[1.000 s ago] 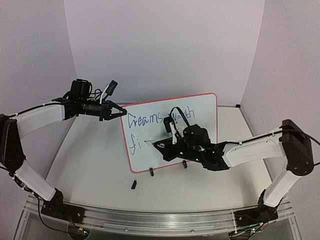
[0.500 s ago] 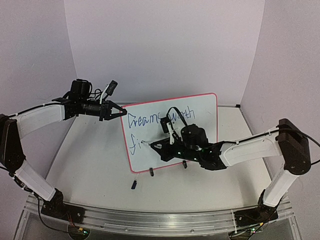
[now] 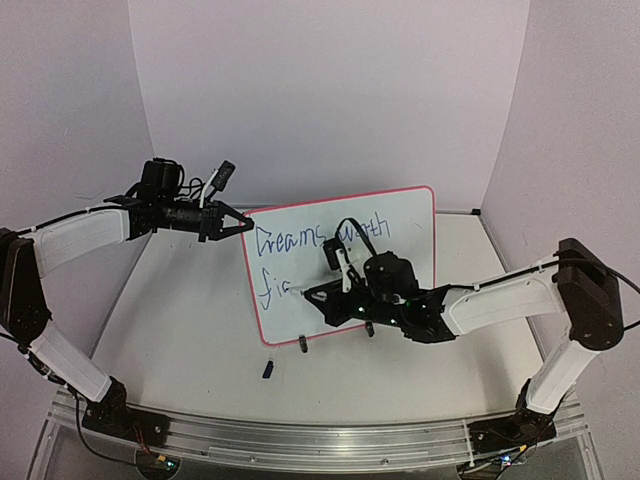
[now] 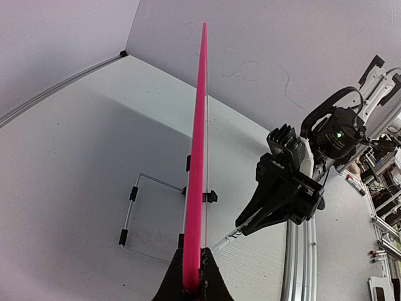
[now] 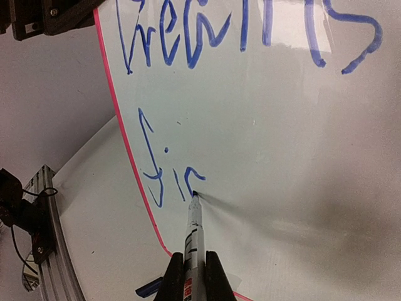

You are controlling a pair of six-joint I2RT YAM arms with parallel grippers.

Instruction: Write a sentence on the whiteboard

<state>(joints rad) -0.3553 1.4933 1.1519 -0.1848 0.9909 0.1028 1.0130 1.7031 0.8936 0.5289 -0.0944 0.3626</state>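
1. The whiteboard (image 3: 412, 262) is standing nearly upright near the middle of the tabletop (image 3: 180, 330), leaning back a little, with its written face turned toward the arm bases.
2. Two black clip feet (image 3: 302, 344) are gripping its lower edge and resting on the tabletop. In the left wrist view a thin wire stand (image 4: 141, 207) is sitting just behind the board.
3. The left hand (image 3: 240, 225) is reaching in from the left with its fingers pressed together on the board's upper left corner. In its own camera the red-pink rim of the whiteboard (image 4: 202, 157) is running edge-on out of the left hand (image 4: 191, 279).
4. The right hand (image 3: 318, 296) is hanging in front of the board's lower left part, clamped on a marker (image 3: 300, 290).
5. In the right wrist view the marker (image 5: 194, 232) is sticking out from between the fingers of the right hand (image 5: 190, 273), and its tip is touching the whiteboard (image 5: 294, 163).
6. Blue handwriting (image 5: 188, 44) is filling the top line, reading roughly "Dreams worth". A second line is starting below with "fi" and one more short stroke, and the tip is sitting at that stroke's end.
7. A small dark blue piece (image 3: 268, 369) is lying on the tabletop in front of the board's lower left corner, apart from it.
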